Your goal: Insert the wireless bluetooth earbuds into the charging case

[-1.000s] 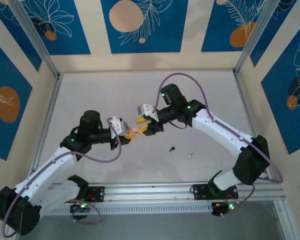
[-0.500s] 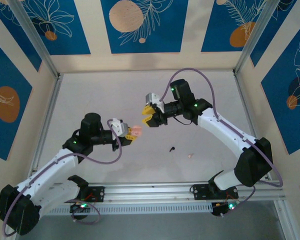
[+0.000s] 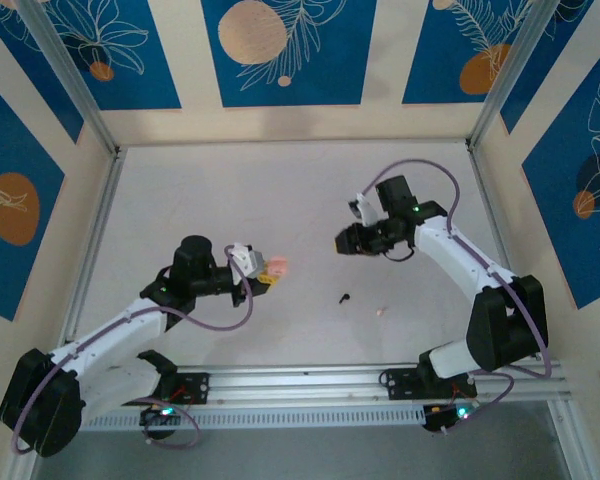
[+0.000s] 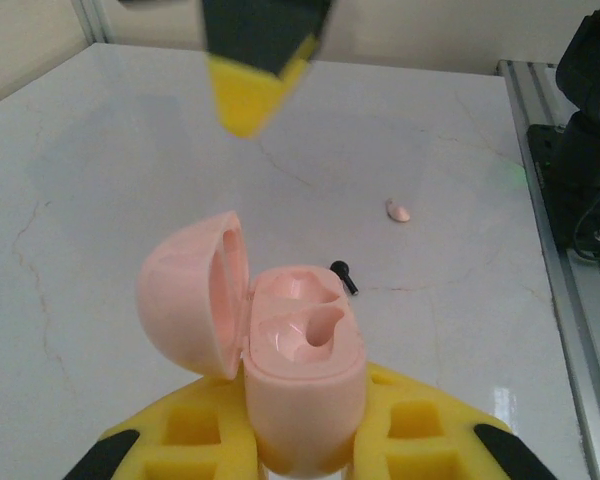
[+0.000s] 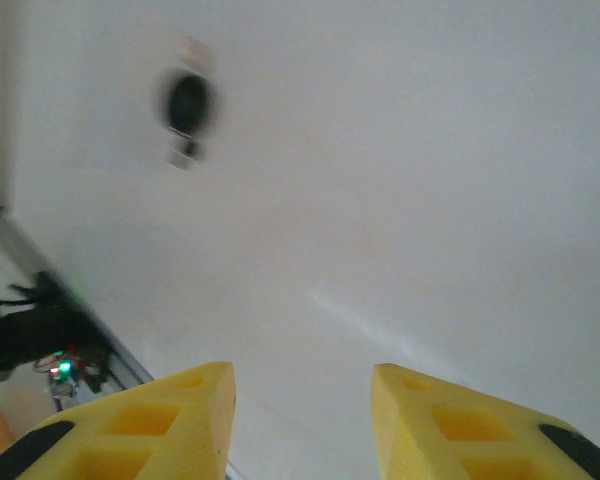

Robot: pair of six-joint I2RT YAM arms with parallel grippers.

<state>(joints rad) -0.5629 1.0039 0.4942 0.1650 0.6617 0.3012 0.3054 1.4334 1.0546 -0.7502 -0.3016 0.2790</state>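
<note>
In the top view, the left gripper (image 3: 258,272) sits left of the frame's centre. Its fingers are pinched on a pale pink, egg-shaped plastic charging case (image 3: 276,267). The left wrist view shows that grip at the bottom centre. The charging case (image 4: 302,365) stands between the two yellow fingers (image 4: 185,440), its hinged lid swung open to the left and its moulded wells facing up.

The tiny black stemmed earbud (image 3: 345,297) lies on the white marble-patterned table (image 3: 230,190), to the right of the case and a little lower in the frame. The pale pink earbud (image 3: 382,311) lies further right and slightly lower again. Both are well apart from either gripper's fingers. From the left wrist they appear beyond the case, the black earbud (image 4: 344,276) near it and the pink earbud (image 4: 398,210) farther off.

The right gripper (image 3: 344,242) is right of centre, above the black earbud in the frame. Its yellow fingers (image 5: 155,425) are spread with only bare table between them. The black earbud (image 5: 188,108) is a blur in the upper left of that wrist view.
</note>
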